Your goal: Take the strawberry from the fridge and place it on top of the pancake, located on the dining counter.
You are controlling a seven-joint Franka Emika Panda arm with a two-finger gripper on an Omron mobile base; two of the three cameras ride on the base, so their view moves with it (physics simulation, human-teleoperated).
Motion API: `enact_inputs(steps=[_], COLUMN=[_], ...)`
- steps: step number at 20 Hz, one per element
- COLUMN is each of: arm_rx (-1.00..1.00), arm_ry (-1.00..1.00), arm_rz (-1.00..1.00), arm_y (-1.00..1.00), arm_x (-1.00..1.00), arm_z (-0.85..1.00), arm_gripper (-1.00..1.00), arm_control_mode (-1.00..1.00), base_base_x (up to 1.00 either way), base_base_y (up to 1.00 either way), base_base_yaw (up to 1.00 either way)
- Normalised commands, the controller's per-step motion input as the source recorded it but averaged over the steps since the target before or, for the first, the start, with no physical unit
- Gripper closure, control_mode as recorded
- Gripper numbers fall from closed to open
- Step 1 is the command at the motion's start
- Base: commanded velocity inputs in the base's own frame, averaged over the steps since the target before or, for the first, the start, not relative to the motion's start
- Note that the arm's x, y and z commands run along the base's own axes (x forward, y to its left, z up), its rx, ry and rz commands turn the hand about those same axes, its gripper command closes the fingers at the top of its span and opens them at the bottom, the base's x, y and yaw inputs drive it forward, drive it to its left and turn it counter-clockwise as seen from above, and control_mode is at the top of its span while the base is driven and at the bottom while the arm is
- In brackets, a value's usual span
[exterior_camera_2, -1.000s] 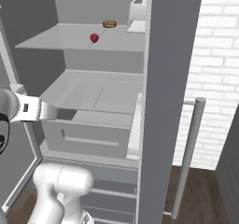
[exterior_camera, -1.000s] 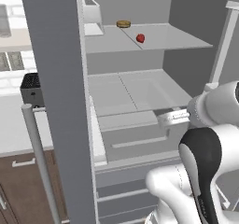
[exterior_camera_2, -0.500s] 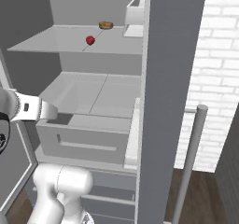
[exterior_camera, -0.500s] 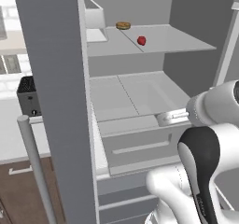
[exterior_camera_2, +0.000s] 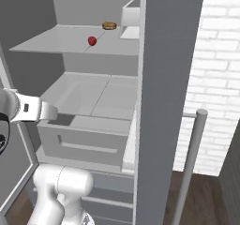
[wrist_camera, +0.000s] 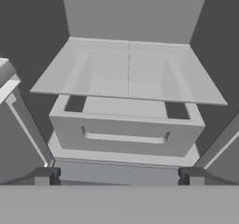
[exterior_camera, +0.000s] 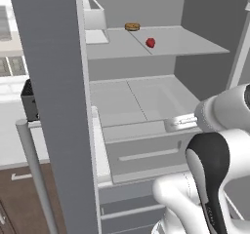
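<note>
The gripper [wrist_camera: 119, 175] was spread wide and held nothing, its two dark fingertips [wrist_camera: 45, 175] standing far apart at the bottom of the hand view. Straight ahead of it was the open fridge [exterior_camera: 53, 82], with a pale drawer [wrist_camera: 126, 132] pulled partly out, nearest to the tips but not touching them. Just above the drawer lay a flat shelf [wrist_camera: 128, 73] with a seam down its middle. In the base views, the arm reached in at drawer height. Higher up and further back, on the upper shelf [exterior_camera: 185, 45], sat the strawberry [exterior_camera: 150, 43], well above the gripper. Beyond it, near the back wall, lay a flat brown food item [exterior_camera: 132, 27], with a white box [exterior_camera: 93, 18] to one side
</note>
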Motion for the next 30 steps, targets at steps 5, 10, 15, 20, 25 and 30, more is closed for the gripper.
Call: enact_inputs(steps=[5, 10, 15, 20, 25, 30], arm_rx=[0.00, 0.00, 0.04, 0.03, 0.03, 0.01], arm_ry=[0.00, 0.00, -0.04, -0.13, 0.00, 0.00], arm_rz=[0.00, 0.00, 0.01, 0.01, -0.02, -0.02], arm_y=[0.00, 0.00, -0.08, -0.20, 0.00, -0.03], arm_x=[0.00, 0.00, 0.24, 0.23, 0.51, 0.78], arm_z=[0.00, 0.00, 0.35, 0.89, 0.60, 0.40], arm_gripper=[-1.00, -1.00, -1.00, -1.00, -1.00, -1.00], arm_control_mode=[1.00, 1.00, -1.00, -1.00, -1.00, -1.00], base_base_x=[0.54, 0.82, 0.26, 0.00, 0.00, 0.00], base_base_y=[-0.22, 0.00, 0.00, 0.00, 0.00, 0.00], base_base_yaw=[0.12, 0.05, 0.00, 0.00, 0.00, 0.00])
